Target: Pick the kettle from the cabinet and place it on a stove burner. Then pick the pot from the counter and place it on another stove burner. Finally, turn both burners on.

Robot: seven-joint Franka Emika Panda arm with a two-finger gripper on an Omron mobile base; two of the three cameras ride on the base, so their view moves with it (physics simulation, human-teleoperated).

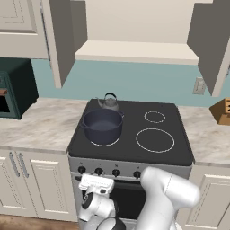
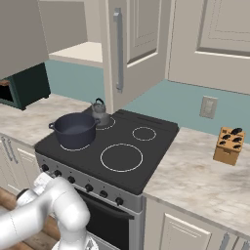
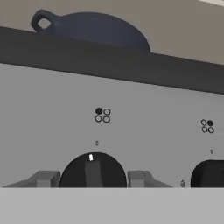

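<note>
Fingers (image 3: 48,178) straddle a black stove knob (image 3: 92,169) at bottom of hand view, part open, touching unclear. Pot (image 1: 102,125) on front-left burner, centre-left; kettle (image 1: 108,103) just behind on rear-left burner. Cabinet (image 1: 137,50) open above.

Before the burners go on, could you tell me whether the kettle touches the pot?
Cannot tell: in both base views the kettle sits right behind the pot with no visible gap.
</note>
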